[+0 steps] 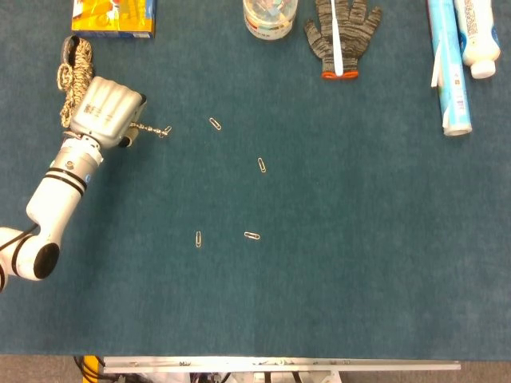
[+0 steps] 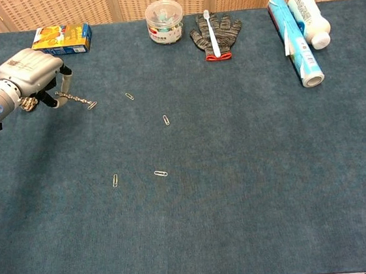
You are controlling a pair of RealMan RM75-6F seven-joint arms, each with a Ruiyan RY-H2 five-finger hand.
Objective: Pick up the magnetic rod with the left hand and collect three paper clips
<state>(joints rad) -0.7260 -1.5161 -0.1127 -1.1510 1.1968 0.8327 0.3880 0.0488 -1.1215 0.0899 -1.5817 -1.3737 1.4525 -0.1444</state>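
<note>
My left hand (image 1: 105,116) (image 2: 31,71) is at the far left of the blue table, gripping the thin magnetic rod (image 1: 147,128) (image 2: 74,99). The rod points right, and its tip meets one paper clip (image 1: 166,130) (image 2: 92,105). I cannot tell whether that clip is lifted. Several more paper clips lie loose on the cloth: one (image 1: 215,124) just right of the rod tip, one (image 1: 262,165) near the middle, and a pair (image 1: 198,238) (image 1: 252,235) closer to the front. No right hand shows in either view.
A coil of rope (image 1: 73,80) lies right behind the left hand. Along the far edge stand a yellow box (image 1: 113,17), a clear jar (image 1: 270,16), a grey glove (image 1: 355,28) with a toothbrush (image 1: 337,48) on it, a blue tube (image 1: 447,72) and a white bottle (image 1: 479,36).
</note>
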